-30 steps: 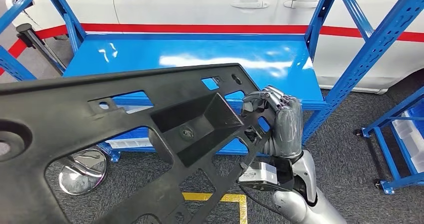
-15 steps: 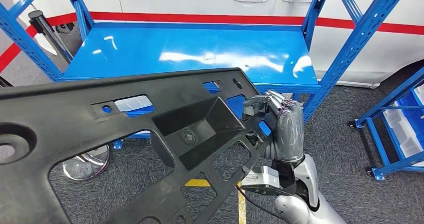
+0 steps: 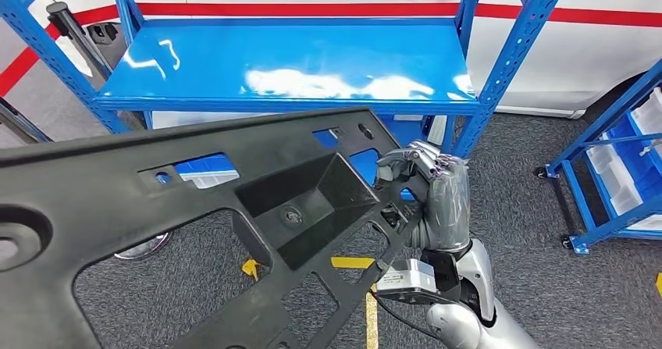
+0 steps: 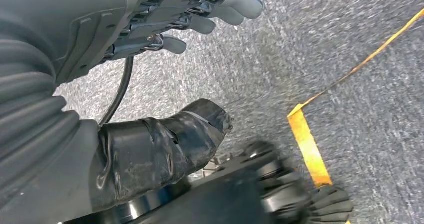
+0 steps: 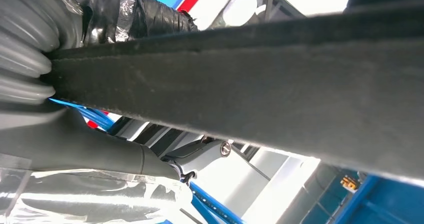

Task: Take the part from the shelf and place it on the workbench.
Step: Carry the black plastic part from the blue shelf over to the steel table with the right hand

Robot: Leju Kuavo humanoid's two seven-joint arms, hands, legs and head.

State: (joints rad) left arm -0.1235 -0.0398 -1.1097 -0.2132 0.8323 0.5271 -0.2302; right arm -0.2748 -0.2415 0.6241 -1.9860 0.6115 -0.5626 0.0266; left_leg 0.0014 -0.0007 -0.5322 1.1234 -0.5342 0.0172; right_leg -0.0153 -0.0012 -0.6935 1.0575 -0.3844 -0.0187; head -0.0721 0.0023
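Note:
In the head view a large black plastic part [image 3: 195, 208] with cut-outs and a deep square pocket stretches from the lower left to the centre, held in the air in front of the blue shelf [image 3: 289, 60]. My right hand [image 3: 437, 201] grips its right end, fingers curled over the edge. The right wrist view shows the part's dark edge [image 5: 250, 78] crossing close by, clamped at my right hand [image 5: 30, 48]. My left hand [image 4: 165, 18] hangs over grey carpet with its fingers extended and nothing in them.
The blue shelf's board is bare and glossy, with slanted blue uprights [image 3: 507, 60] at its sides. A white car body with a red stripe [image 3: 562, 44] stands behind it. At the right is a blue wheeled rack with white bins [image 3: 624, 169]. Yellow floor tape [image 3: 367, 302] runs below.
The whole picture has shifted: the shelf now sits higher and farther off and more carpet shows. The part stays in my right hand in the same pose.

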